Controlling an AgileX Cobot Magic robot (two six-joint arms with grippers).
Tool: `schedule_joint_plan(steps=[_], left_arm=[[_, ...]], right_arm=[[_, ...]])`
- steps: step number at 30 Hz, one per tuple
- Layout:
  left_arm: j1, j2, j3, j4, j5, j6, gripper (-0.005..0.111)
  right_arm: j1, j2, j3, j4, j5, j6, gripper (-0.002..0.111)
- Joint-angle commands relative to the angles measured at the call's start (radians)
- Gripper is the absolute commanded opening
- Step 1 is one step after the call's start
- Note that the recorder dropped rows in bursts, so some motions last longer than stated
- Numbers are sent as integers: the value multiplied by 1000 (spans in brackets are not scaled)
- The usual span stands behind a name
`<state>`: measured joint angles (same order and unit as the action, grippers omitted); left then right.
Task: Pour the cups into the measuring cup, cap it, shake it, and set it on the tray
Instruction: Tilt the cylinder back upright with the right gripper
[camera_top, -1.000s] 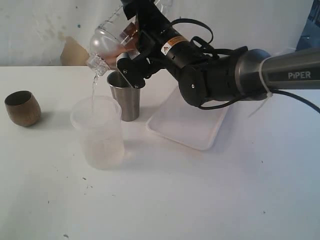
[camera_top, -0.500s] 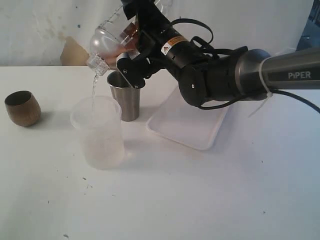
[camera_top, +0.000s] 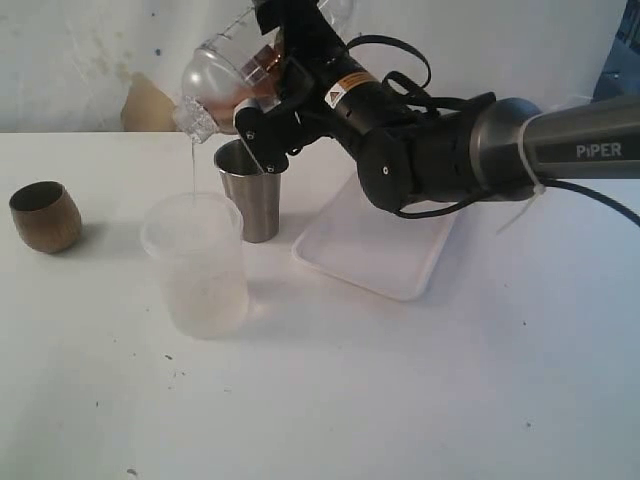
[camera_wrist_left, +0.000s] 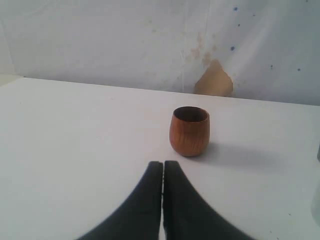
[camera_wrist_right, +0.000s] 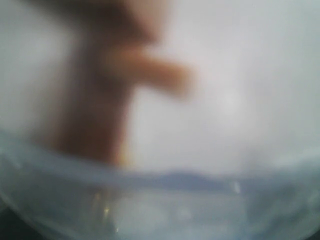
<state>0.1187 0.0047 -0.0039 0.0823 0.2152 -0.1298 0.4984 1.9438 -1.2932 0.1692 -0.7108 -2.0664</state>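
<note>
Exterior view: right gripper (camera_top: 262, 82), jaws spread around the plastic cup (camera_top: 215, 80), tips it above the measuring cup (camera_top: 195, 265) so the trickle (camera_top: 192, 170) lands inside. Left wrist view: left gripper (camera_wrist_left: 163, 172) pressed together, idle before wooden cup (camera_wrist_left: 189, 131). Right wrist view: blur only.

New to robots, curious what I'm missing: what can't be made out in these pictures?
- Right claw: exterior view, its grip hidden behind its own black body; its wrist view is all blur.
- Steel tumbler: exterior view, contents hidden by its own wall.
- Measuring cup: exterior view, printed scale too faint.
</note>
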Motion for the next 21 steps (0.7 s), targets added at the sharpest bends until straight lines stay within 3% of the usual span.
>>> schedule_joint_plan(steps=[1, 12, 21], left_arm=[[-1, -5, 4, 2, -11, -3, 1], [-1, -5, 4, 2, -11, -3, 1], [-1, -5, 4, 2, -11, -3, 1]], right_arm=[[-11, -12, -11, 9, -54, 21, 0], [-11, -12, -11, 9, -18, 57, 0], [-11, -12, -11, -39, 121, 51, 0]])
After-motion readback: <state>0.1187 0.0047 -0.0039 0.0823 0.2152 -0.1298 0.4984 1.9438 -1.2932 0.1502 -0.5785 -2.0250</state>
